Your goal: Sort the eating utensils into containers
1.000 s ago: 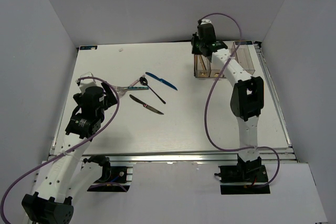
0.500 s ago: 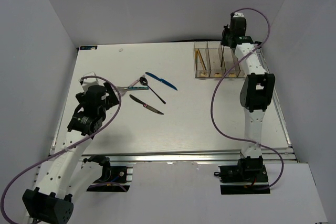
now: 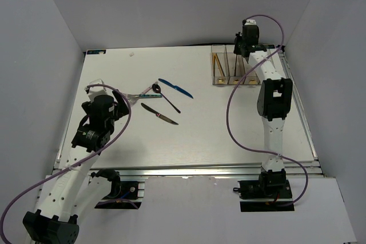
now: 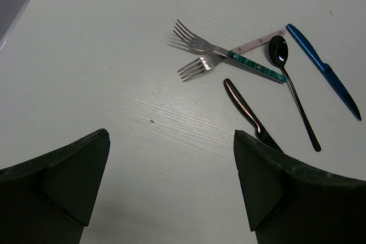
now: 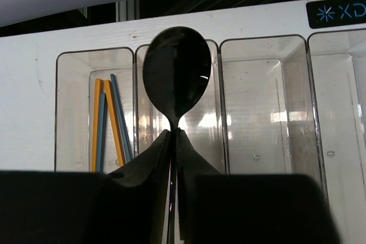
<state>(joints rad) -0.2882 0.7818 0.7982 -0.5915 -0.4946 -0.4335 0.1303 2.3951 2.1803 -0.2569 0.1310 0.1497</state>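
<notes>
My right gripper (image 3: 245,43) is shut on a black spoon (image 5: 176,77) and holds it bowl-forward above the row of clear containers (image 3: 226,51). In the right wrist view the spoon sits over the second bin from the left (image 5: 209,118). The leftmost bin (image 5: 71,84) holds orange and blue chopsticks (image 5: 108,121). The other two bins (image 5: 263,107) look empty. My left gripper (image 4: 171,181) is open and empty above the bare table, short of two forks (image 4: 197,52), a second black spoon (image 4: 280,52), a dark knife (image 4: 245,107) and a blue knife (image 4: 320,64).
The loose utensils lie in a cluster left of the table's middle (image 3: 163,100). Grey enclosure walls stand around the table. The right arm (image 3: 273,101) stretches along the right side to the bins at the back right corner.
The right gripper with the spoon swung from the left end of the bins to the right, then came back a little to the left. The left arm barely moved.
</notes>
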